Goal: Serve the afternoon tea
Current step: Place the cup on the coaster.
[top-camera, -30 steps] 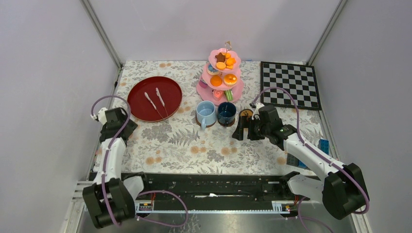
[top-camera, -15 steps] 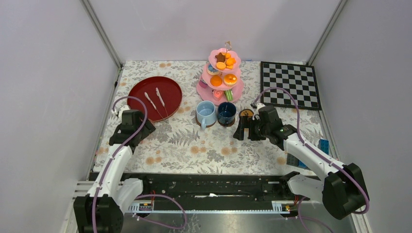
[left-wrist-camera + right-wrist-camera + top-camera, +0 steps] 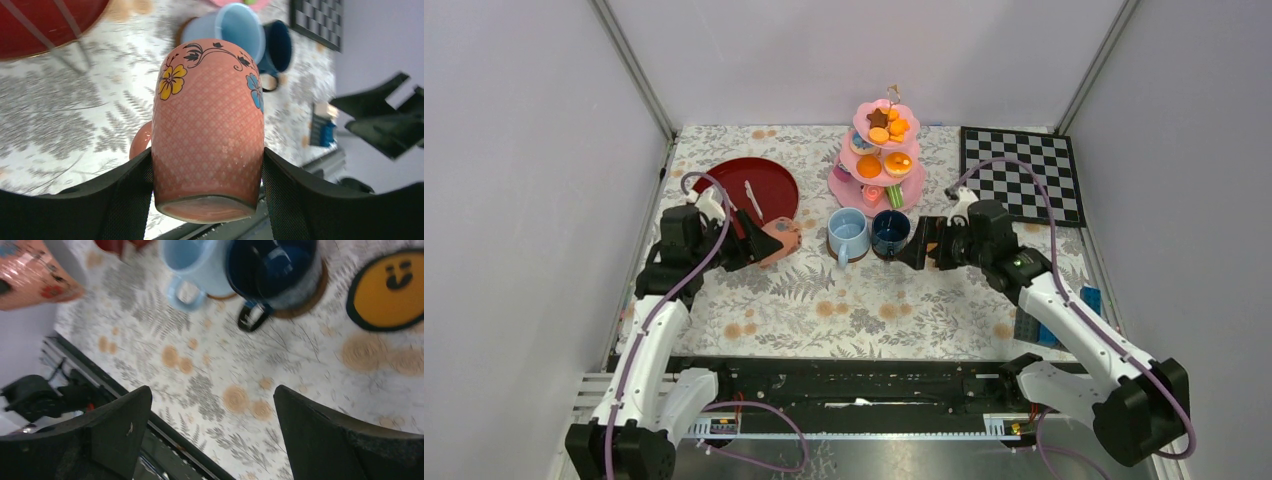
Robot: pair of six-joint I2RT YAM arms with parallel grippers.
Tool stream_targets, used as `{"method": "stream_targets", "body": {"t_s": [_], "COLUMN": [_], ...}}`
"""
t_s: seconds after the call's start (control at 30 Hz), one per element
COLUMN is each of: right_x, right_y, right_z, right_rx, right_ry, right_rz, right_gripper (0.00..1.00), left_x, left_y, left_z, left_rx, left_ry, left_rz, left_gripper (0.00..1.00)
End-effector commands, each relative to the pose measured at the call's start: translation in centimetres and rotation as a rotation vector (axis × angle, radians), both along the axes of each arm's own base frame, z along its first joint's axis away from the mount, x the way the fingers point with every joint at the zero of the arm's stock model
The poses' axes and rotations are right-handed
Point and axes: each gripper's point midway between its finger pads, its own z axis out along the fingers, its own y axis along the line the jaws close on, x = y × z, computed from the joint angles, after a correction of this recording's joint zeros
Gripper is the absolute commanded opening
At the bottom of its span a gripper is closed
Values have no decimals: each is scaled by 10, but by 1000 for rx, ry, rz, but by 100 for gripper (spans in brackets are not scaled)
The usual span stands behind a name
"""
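Observation:
My left gripper [image 3: 759, 243] [image 3: 207, 167] is shut on a salmon-pink mug [image 3: 776, 240] [image 3: 207, 125] with painted flowers. It holds the mug near its base, tipped on its side above the cloth by the red tray's right edge. To its right stand a light-blue cup [image 3: 847, 232] [image 3: 192, 257] and a dark-blue cup [image 3: 890, 230] [image 3: 272, 265], each on a brown saucer. Behind them is the pink three-tier cake stand [image 3: 854, 186] with toy pastries and a brown star biscuit [image 3: 877, 118]. My right gripper [image 3: 921, 246] [image 3: 212, 392] hangs open and empty just right of the dark-blue cup.
A red round tray [image 3: 719, 185] with two thin utensils [image 3: 752, 200] lies at the back left. A chessboard [image 3: 1022, 172] lies at the back right and blue blocks [image 3: 1089, 300] sit at the right edge. An orange coaster with a face [image 3: 387, 287] lies beside the dark-blue cup.
My left arm has swung from the left edge toward the middle, and the pink mug now shows in its jaws. My right gripper has shifted slightly back toward the dark-blue cup.

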Motion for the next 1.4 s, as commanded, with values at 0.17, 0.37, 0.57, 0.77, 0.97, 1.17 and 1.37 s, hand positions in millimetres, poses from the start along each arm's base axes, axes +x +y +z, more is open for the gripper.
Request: {"method": "stream_targets", "body": {"t_s": [0.17,0.37,0.57,0.77,0.97,1.17,1.37], "right_x": [18,22,9,-4,-34,-55,-68], "right_y": [63,111,153,177,176,177,180], "right_z": [106,133,136,138,137,116,118], "right_rx": [386,734,812,829,803,754,723], "right_ry": [3,158,223,201,-26,-222,-445], "right_rz": [120,152,231,318,503,686,780], "right_gripper": [100,95,85,74,77,75,58], "left_x": [-19,-21,-27,-36,-39,-46,-47], "left_y": [-49,-62,-70,-77,-82,-86,-88], "left_z": [95,98,95,89,84,89,81], "left_rx": [-171,-239,-299,-354,-471,-559,-599], "left_ry": [-276,-255,-260,-236,-154,-123,-69], "left_rz": [-369,-436,-488,-530,-516,-559,-573], "left_gripper": [0,0,0,0,0,0,0]}}
